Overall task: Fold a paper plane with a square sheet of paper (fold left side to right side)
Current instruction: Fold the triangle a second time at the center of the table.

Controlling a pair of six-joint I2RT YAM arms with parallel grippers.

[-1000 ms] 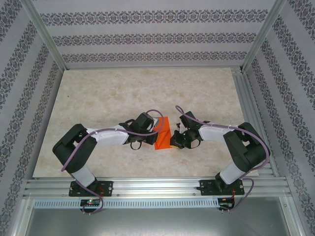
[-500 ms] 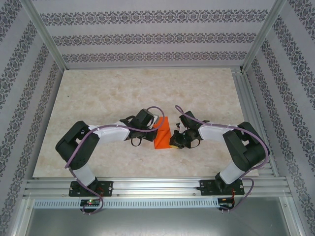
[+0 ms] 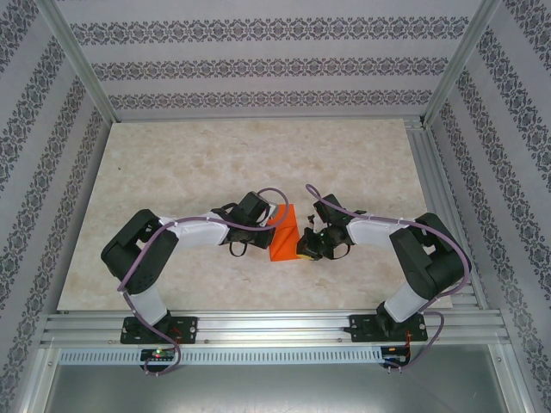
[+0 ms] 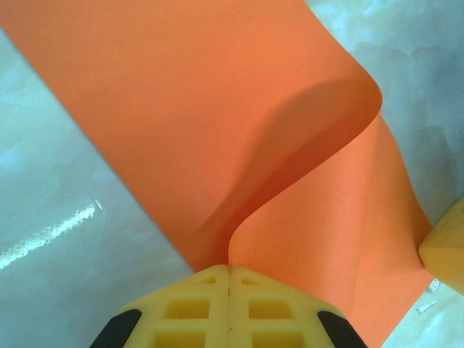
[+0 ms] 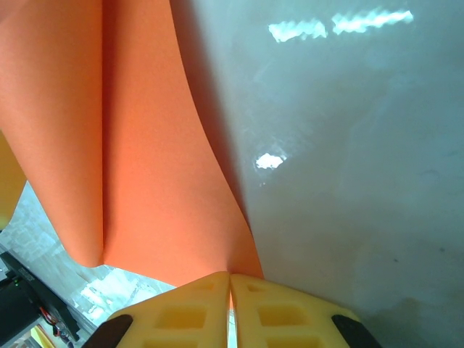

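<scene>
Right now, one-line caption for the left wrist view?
Left gripper shut on the edge of the orange paper, sheet curled over itself above the marbled table.

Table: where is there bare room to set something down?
Bare: the far half of the table up to the back wall, and the strip left of the left arm. Crowded: the centre, where left gripper and right gripper pinch the orange sheet.

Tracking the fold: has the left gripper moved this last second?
Yes. The left gripper shifted slightly right, away from the table's left edge, holding the square sheet of paper.
</scene>
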